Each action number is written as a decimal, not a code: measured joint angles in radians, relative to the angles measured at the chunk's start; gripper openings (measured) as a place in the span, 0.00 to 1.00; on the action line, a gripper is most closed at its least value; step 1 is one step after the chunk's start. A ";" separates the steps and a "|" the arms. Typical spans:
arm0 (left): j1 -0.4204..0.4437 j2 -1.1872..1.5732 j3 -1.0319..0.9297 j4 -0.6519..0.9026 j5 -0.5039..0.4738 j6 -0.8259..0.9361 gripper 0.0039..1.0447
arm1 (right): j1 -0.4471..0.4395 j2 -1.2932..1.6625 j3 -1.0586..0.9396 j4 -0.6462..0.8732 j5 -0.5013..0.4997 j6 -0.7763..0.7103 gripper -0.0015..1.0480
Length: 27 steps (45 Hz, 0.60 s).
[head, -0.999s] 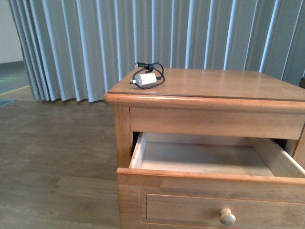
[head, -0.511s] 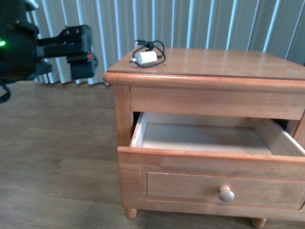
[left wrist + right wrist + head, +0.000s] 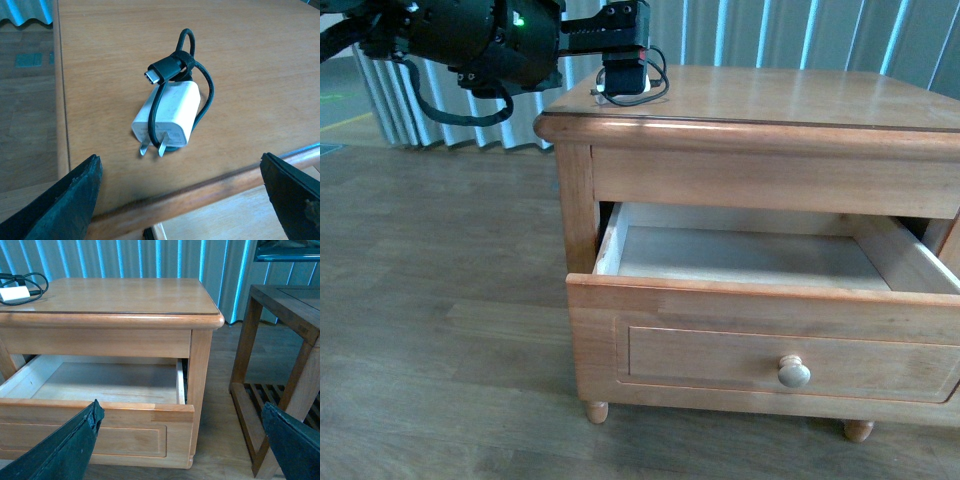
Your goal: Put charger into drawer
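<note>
I am holding the black left gripper spread wide, one dark finger out to each side and nothing between them. It is gripping nothing and touching nothing that I can make out. Framed in that gap and apart from both fingers, the small white plug-block charger with its thin black cable looped and strapped round it is lying on the light-brown wooden top of the bedside cabinet, close to the front edge by the corner nearest this arm. So I am judging the step in hand to be the approach for the pick; the grasp is not yet made. Next I am expecting to need a lowering over the block, a closing across its white body rather than on the loose cable alone, then a lift and a carry forward over the lip. Below it, the wide light-brown wooden drawer with the round pale knob is standing pulled well out, its pale interior showing. The black right gripper is hanging wide apart too, holding nothing, off in front of the cabinet.
</note>
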 joint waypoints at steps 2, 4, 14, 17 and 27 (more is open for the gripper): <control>-0.001 0.024 0.032 -0.014 0.008 0.003 0.94 | 0.000 0.000 0.000 0.000 0.000 0.000 0.92; 0.000 0.044 0.060 -0.023 0.012 0.003 0.94 | 0.000 0.000 0.000 0.000 0.000 0.000 0.92; 0.000 0.083 0.135 -0.029 0.034 -0.001 0.94 | 0.000 0.000 0.000 0.000 0.000 0.000 0.92; 0.000 0.089 0.153 -0.029 0.037 -0.002 0.94 | 0.000 0.000 0.000 0.000 0.000 0.000 0.92; 0.013 0.171 0.237 -0.041 0.065 -0.019 0.94 | 0.000 0.000 0.000 0.000 0.000 0.000 0.92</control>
